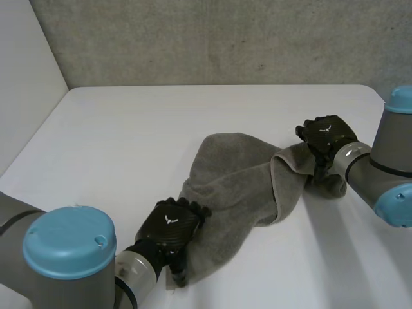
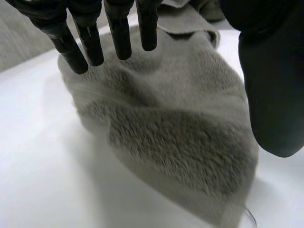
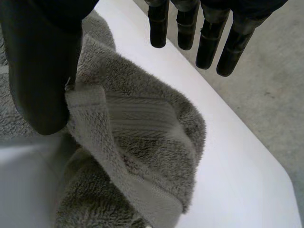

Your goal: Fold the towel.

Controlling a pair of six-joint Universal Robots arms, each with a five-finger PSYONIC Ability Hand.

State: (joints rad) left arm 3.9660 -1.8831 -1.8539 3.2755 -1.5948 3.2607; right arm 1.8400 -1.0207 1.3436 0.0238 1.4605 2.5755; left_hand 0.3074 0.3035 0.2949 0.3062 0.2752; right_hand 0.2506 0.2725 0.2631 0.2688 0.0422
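A grey towel [image 1: 238, 193] lies crumpled on the white table [image 1: 129, 141], loosely bunched with a fold at its right end. My left hand [image 1: 170, 224] hovers over the towel's near-left corner [image 2: 180, 142]; its fingers [image 2: 118, 33] are straight and spread, the thumb [image 2: 270, 80] apart, holding nothing. At the towel's far-right end is my right hand [image 1: 327, 138], above a folded hem [image 3: 137, 142]. There too the fingers [image 3: 209, 33] are straight and the thumb [image 3: 42, 71] stands beside the hem without pinching it.
A grey wall [image 1: 212, 38] runs behind the table's far edge. A pale panel [image 1: 26, 77] stands at the left. Bare table stretches left of and beyond the towel. In the right wrist view the table edge [image 3: 266, 156] lies close, with the grey wall past it.
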